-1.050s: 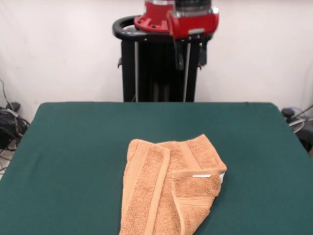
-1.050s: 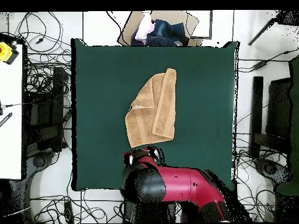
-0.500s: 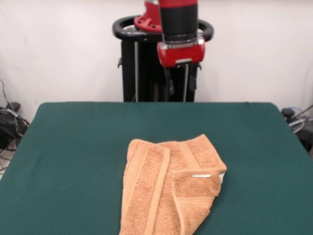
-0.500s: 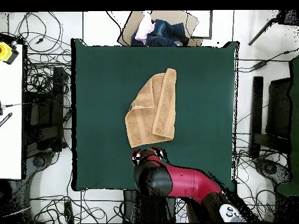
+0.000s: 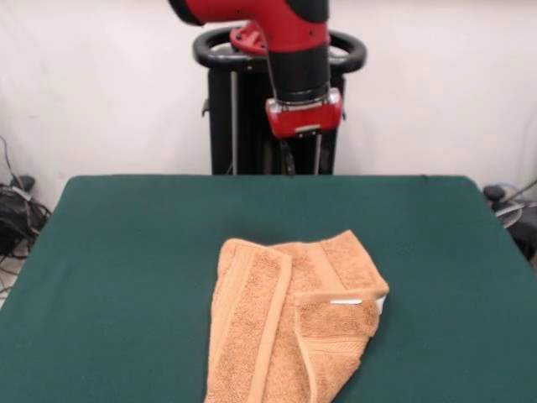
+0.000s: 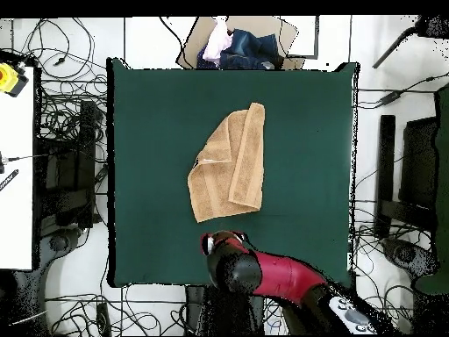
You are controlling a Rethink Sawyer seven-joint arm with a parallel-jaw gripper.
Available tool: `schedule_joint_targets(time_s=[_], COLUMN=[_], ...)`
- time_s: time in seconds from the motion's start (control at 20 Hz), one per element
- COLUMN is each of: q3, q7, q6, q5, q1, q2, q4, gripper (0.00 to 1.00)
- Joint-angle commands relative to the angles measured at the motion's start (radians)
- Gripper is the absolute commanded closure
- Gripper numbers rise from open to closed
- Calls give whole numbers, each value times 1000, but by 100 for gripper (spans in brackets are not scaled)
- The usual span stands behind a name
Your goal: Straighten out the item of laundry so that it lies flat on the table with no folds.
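Note:
The item of laundry (image 5: 294, 327), a peach terry towel with woven bands, lies crumpled on the green table (image 5: 126, 252), reaching the picture's bottom edge. One long side is folded over lengthwise and a corner is turned back on the right. From overhead the towel (image 6: 230, 164) sits near the middle of the table (image 6: 149, 132), slanted. My gripper (image 5: 304, 159) hangs under the red wrist, high above the table's far edge and well clear of the towel. Its dark fingers stand apart, open, with nothing between them. Overhead, the red arm (image 6: 263, 272) covers the gripper.
A cardboard box with clothes (image 6: 241, 44) sits beyond the table's top edge in the overhead view. Cables lie on the floor all round. A white bench (image 6: 16, 158) stands at the left. The black pedestal (image 5: 252, 109) rises behind the table's far edge.
The arm has swung round and its wrist has come down, bringing the gripper lower over the table's far edge. The towel has not moved.

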Motion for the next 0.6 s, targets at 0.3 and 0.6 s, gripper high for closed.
schedule_joint_targets(time_s=[0.3, 0.6], q3=[-103, -102], q7=[230, 245], q6=[-211, -267], q5=[22, 37], q1=[99, 85], q2=[173, 251], q4=[-94, -86], gripper=[0, 0])
